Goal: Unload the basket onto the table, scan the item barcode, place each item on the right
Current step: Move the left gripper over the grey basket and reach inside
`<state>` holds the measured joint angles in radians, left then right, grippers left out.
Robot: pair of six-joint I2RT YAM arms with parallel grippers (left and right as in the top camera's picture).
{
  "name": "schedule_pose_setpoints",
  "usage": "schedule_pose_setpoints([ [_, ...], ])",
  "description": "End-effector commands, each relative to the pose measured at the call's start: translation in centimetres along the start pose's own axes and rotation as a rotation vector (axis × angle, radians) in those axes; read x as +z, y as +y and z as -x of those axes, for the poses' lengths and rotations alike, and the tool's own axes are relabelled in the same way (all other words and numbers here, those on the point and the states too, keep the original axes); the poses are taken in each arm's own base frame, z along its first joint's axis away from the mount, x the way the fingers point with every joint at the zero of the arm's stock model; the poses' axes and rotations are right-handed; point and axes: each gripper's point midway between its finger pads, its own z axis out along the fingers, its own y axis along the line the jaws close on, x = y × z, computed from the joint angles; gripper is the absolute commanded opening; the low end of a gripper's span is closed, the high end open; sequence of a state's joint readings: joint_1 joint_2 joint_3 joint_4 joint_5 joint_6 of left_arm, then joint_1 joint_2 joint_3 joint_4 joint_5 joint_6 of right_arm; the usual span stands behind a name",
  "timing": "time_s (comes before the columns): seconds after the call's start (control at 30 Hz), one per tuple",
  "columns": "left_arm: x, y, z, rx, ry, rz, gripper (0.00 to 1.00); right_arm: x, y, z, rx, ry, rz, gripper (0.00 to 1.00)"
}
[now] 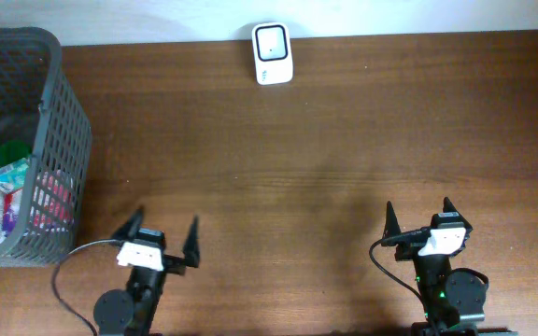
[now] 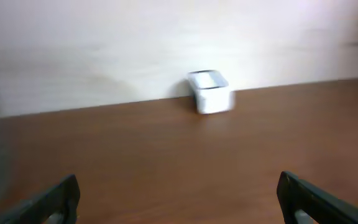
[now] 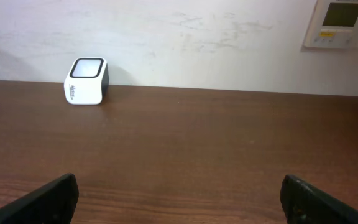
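A brown wooden table (image 1: 325, 140) stands by a white wall (image 3: 197, 37). The packets (image 1: 6, 185) to scan lie in a grey basket (image 1: 62, 140), far left of the little white scanner (image 1: 273, 53). The left gripper (image 1: 164, 230) and right gripper (image 1: 418, 215) are across the table from the scanner. Both are wide open and hold nothing.

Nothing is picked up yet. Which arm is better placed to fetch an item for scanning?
Left. The left gripper, open and empty, sits near the grey basket holding the packaged items; the right gripper, also open, is across the table from it. The white scanner stands about midway between both.
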<state>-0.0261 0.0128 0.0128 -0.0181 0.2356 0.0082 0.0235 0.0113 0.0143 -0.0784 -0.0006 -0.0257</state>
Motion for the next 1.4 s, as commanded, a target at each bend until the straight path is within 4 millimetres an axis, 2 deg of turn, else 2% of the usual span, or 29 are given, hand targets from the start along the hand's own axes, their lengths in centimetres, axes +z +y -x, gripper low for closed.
schedule_pose_setpoints([
  [0.0,-0.8,-5.2,1.2,0.04,-0.059,-0.305,0.99,0.0,0.2,-0.4,0.007,0.007,0.004,0.99],
  [0.07,-1.3,-5.7,4.1,0.087,-0.18,-0.326,0.99,0.0,0.2,-0.4,0.007,0.007,0.004,0.99],
  [0.13,-3.3,-6.0,9.9,0.186,-0.439,-0.318,0.99,0.0,0.2,-0.4,0.007,0.007,0.004,0.99],
  [0.2,-5.3,-6.1,13.5,0.248,-0.611,-0.286,0.99,0.0,0.2,-0.4,0.007,0.007,0.004,0.99],
  [0.27,-6.8,-5.1,16.7,0.257,-0.718,-0.199,0.99,0.0,0.2,-0.4,0.007,0.007,0.004,0.99],
  [0.4,-8.6,-3.8,21.2,0.234,-0.779,-0.098,0.99,0.0,0.2,-0.4,0.007,0.007,0.004,0.99],
  [0.47,-9.2,-3.9,23.0,0.238,-0.791,-0.096,0.99,0.0,0.2,-0.4,0.007,0.007,0.004,0.99],
  [0.53,-8.8,-3.8,24.5,0.226,-0.752,-0.097,0.99,0.0,0.2,-0.4,0.007,0.007,0.004,0.99],
  [0.6,-7.1,-3.4,25.4,0.194,-0.641,-0.1,0.99,0.0,0.2,-0.4,0.007,0.007,0.004,0.99],
  [0.7,-2.8,-2.5,25.2,0.11,-0.315,-0.116,0.99,0.0,0.2,-0.4,0.007,0.007,0.004,0.99],
  [0.77,-1.2,-3.8,25.1,0.137,-0.181,-0.213,0.99,0.0,0.2,-0.4,0.007,0.007,0.004,0.99],
  [0.83,-0.8,-4.6,26.0,0.135,-0.166,-0.271,0.99,0.0,0.2,-0.4,0.007,0.007,0.004,0.99],
  [0.93,-1.2,-4.6,28.3,0.167,-0.251,-0.264,0.99,0.0,0.2,-0.4,0.007,0.007,0.004,0.99],
  [1.0,-0.6,-4.5,28.6,0.143,-0.229,-0.267,0.99,0.0,0.2,-0.4,0.007,0.007,0.004,0.99],
  [1.07,0.8,-4.2,27.9,0.081,-0.09,-0.274,0.99,0.0,0.2,-0.4,0.007,0.007,0.004,0.99],
  [1.13,2.9,-3.8,25.9,0.047,0.15,-0.295,0.99,0.0,0.2,-0.4,0.007,0.007,0.004,0.99],
  [1.2,4.0,-3.9,24.8,-0.001,0.274,-0.323,0.99,0.0,0.2,-0.4,0.007,0.007,0.004,0.99],
  [1.3,5.8,-3.4,24.1,-0.026,0.317,-0.323,0.99,0.0,0.2,-0.4,0.007,0.007,0.004,0.99],
  [1.37,6.9,-2.4,23.9,-0.099,0.337,-0.257,0.99,0.0,0.2,-0.4,0.007,0.007,0.004,0.99],
])
